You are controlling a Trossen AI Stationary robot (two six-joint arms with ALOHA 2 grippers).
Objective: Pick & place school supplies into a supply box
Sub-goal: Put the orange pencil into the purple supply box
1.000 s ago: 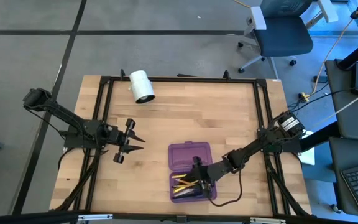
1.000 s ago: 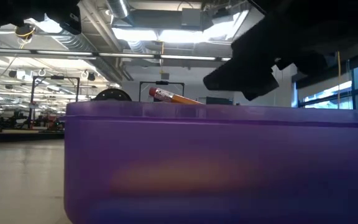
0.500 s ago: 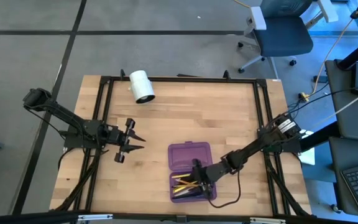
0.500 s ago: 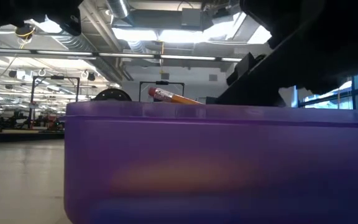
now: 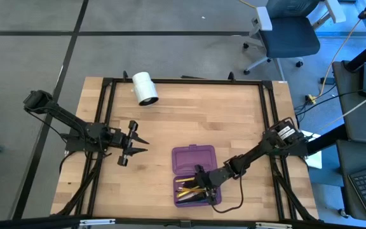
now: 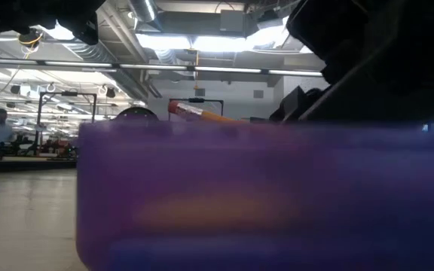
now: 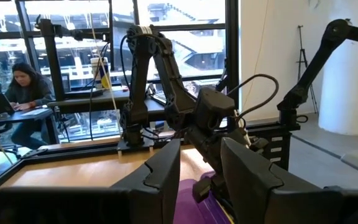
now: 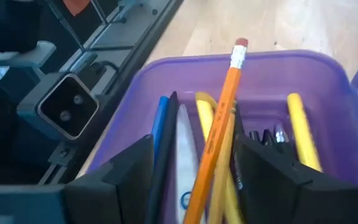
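The purple supply box (image 5: 194,158) lies open near the table's near edge; its near half (image 8: 278,59) holds yellow (image 8: 303,130), blue (image 8: 160,124) and black pens. An orange pencil (image 8: 225,106) lies slanting in that half, with its eraser end (image 6: 183,110) sticking up over the rim. My right gripper (image 5: 199,183) hangs open over the near half, one finger on each side of the pencil's lower part (image 8: 194,180). My left gripper (image 5: 146,147) waits open left of the box, above the table. My right gripper stands astride the orange pencil (image 8: 211,158) from above at a slant. The gap between its fingers is far wider than the pencil, and I cannot tell whether either finger touches the pencil or the box.
A white cylinder roll (image 5: 145,88) lies at the table's far left corner. Black frame rails (image 5: 107,114) run along the table's sides, and a small camera (image 8: 67,106) sits at the near edge beside the box. A person (image 7: 20,87) sits in the room beyond.
My right gripper has moved a little toward the table's near edge, lower over the box's near half. In the low view the pencil's eraser end has shifted slightly and the box wall has blurred.
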